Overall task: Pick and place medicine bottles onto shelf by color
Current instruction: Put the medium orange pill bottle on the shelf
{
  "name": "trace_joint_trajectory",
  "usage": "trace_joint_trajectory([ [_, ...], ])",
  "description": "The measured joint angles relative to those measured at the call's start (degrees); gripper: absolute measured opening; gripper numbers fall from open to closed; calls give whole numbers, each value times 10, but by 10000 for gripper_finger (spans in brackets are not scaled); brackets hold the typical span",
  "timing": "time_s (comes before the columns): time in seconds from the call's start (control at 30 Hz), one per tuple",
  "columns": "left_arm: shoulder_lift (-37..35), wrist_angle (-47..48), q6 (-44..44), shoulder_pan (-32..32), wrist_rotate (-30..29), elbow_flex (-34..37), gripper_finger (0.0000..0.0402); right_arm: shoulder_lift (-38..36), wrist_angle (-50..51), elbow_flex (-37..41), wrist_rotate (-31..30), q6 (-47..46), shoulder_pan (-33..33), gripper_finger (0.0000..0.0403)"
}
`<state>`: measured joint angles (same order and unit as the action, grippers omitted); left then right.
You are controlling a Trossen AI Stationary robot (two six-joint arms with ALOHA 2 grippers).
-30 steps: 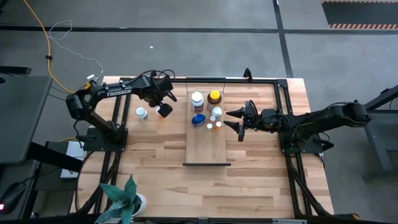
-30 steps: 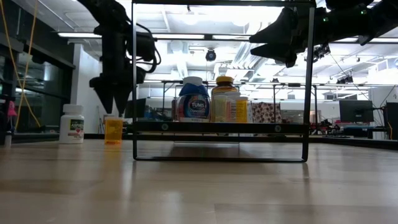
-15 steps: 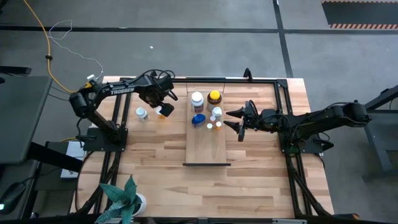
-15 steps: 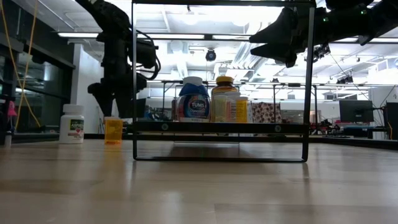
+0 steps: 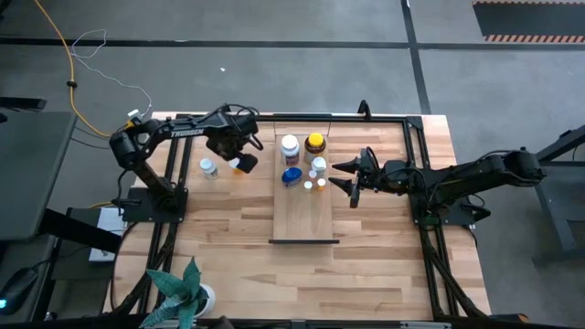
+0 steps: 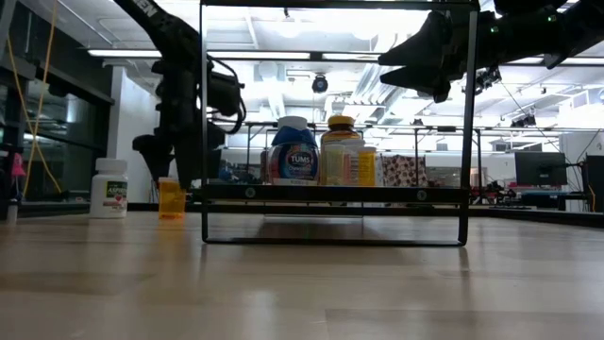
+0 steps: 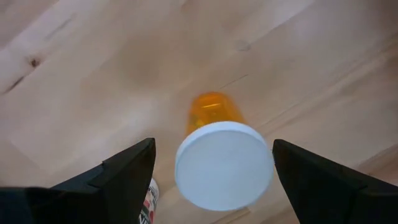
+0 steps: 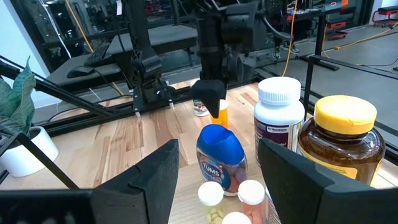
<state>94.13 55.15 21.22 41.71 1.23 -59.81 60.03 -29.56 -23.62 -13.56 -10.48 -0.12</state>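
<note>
Orange pill bottle with flat white cap stands upright on the wooden table, toward the far edge, just left of the light wood shelf plank and beside a white bottle with a green label.

Left tool: fingers spread wide, hanging straight over the cap, one finger on each side, not touching.

Right tool: fingers apart, empty, held above the table just right of the shelf's bottle cluster.

Risks:
- Bottle looks light and narrow. If one finger meets it first, it will likely tip or skid toward the white bottle.
- Closing only on the cap rim may let it slip out during the lift.
- Shelf's far end is crowded. A careless set-down could topple the tiny bottles there.

Change: a second ago the left tool sat higher above the bottle; now it is lower, its tips near cap height in the low view. Right arm unmoved.
</note>
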Motion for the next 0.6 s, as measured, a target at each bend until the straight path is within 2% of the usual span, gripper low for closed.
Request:
trace_joint_trajectory([
  [0.27, 35, -8, -2, -5, 0, 0, 314, 0, 0, 0, 0, 0, 0, 211],
  [0.6, 36, -23, -4, -6, 0, 0, 314, 0, 0, 0, 0, 0, 0, 211],
])
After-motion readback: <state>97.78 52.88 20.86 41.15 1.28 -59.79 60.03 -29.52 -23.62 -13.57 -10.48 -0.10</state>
